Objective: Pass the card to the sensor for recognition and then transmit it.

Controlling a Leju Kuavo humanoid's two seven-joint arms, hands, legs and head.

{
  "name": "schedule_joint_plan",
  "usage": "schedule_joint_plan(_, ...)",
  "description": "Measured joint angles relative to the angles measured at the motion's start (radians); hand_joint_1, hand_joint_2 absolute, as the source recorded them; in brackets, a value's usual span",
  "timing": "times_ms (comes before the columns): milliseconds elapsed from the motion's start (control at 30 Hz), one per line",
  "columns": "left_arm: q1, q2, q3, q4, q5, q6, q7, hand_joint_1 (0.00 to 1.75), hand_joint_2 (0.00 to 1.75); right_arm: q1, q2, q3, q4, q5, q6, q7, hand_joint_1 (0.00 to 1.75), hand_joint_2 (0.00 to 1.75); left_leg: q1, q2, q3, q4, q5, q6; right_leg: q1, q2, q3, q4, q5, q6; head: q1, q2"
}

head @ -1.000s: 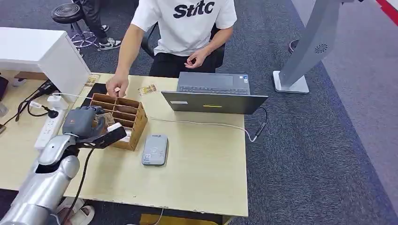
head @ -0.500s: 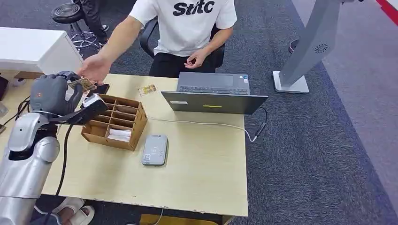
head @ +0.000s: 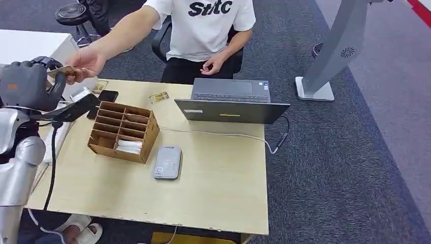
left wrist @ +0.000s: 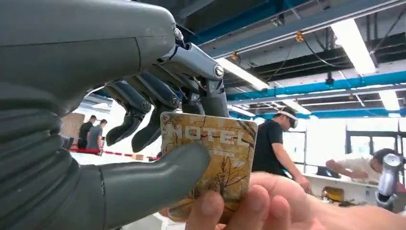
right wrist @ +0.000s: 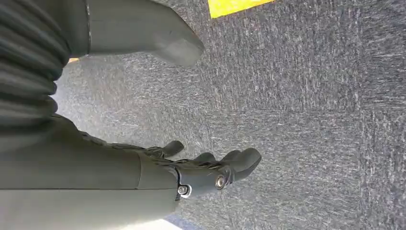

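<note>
Above the table's left end: one card (left wrist: 210, 163), printed HOTEL, is pinched between thumb and fingers of the left hand (head: 28, 85); a person's hand (head: 84, 62) is also closed on it.
Right hand (right wrist: 191, 179): one, hung over carpet, fingers apart, nothing held.
Sensor (head: 167, 162): one grey reader, laid flat beside the box.
Box (head: 123, 131): one cardboard divider box, white cards seen in one slot.
Loose cards (head: 159, 97): two counted on the far tabletop.
Laptop (head: 232, 102): one, opened.
Phone (head: 108, 95): one, dark.
Surface: pale wooden table (head: 218, 188).
Room: grey carpet (head: 350, 168); a grey stand (head: 335, 51) is set at right.
</note>
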Motion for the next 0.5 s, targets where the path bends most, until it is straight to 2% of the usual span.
schedule_joint_plan(133, -0.066, 0.025, 0.04, 0.027, 0.026, -0.002, -0.016, 1.64, 1.75, 0.001, 0.0, 0.002, 0.0, 0.0, 0.0, 0.003, 0.0, 1.75, 0.0, 0.001, 0.0, 0.0, 0.0, 0.0, 0.0, 0.001, 0.0, 0.0, 0.0, 0.0, 0.0, 0.0)
schedule_joint_plan(200, -0.073, 0.03, 0.055, 0.033, 0.036, 0.013, -0.03, 1.52, 1.75, 0.0, 0.0, 0.002, 0.0, -0.001, 0.0, 0.003, 0.0, 1.75, 0.0, 0.001, 0.0, 0.0, 0.0, 0.0, 0.0, 0.001, -0.001, 0.0, 0.0, 0.0, -0.001, 0.0)
schedule_joint_plan(233, -0.071, 0.031, 0.061, 0.033, 0.042, 0.022, -0.037, 0.16, 1.75, 0.0, 0.0, 0.002, 0.0, -0.001, 0.0, 0.003, 0.0, 1.75, 0.0, 0.001, 0.0, 0.0, 0.0, 0.0, 0.0, 0.002, -0.001, 0.0, 0.0, 0.0, -0.001, 0.0)
schedule_joint_plan(267, -0.068, 0.031, 0.068, 0.033, 0.05, 0.033, -0.042, 0.0, 1.75, 0.001, 0.0, 0.002, 0.0, -0.002, 0.0, 0.003, 0.0, 1.75, 0.0, 0.002, 0.0, 0.0, 0.0, 0.0, 0.0, 0.002, -0.001, 0.0, 0.0, 0.0, 0.0, 0.0)
schedule_joint_plan(400, -0.052, 0.025, 0.096, 0.026, 0.085, 0.083, -0.058, 0.0, 1.75, 0.0, 0.0, 0.002, 0.002, -0.003, 0.0, 0.002, 0.0, 1.75, 0.0, 0.001, 0.0, 0.0, 0.0, 0.0, 0.0, 0.002, -0.001, 0.0, 0.0, 0.0, 0.0, 0.0)
schedule_joint_plan(500, -0.017, -0.004, 0.123, -0.013, 0.119, 0.135, -0.078, 0.0, 1.75, -0.001, 0.0, 0.002, 0.002, -0.003, 0.0, -0.001, 0.0, 1.75, 0.0, 0.0, -0.001, 0.0, 0.0, 0.0, 0.0, 0.0, -0.001, 0.0, -0.001, 0.0, 0.0, 0.0)
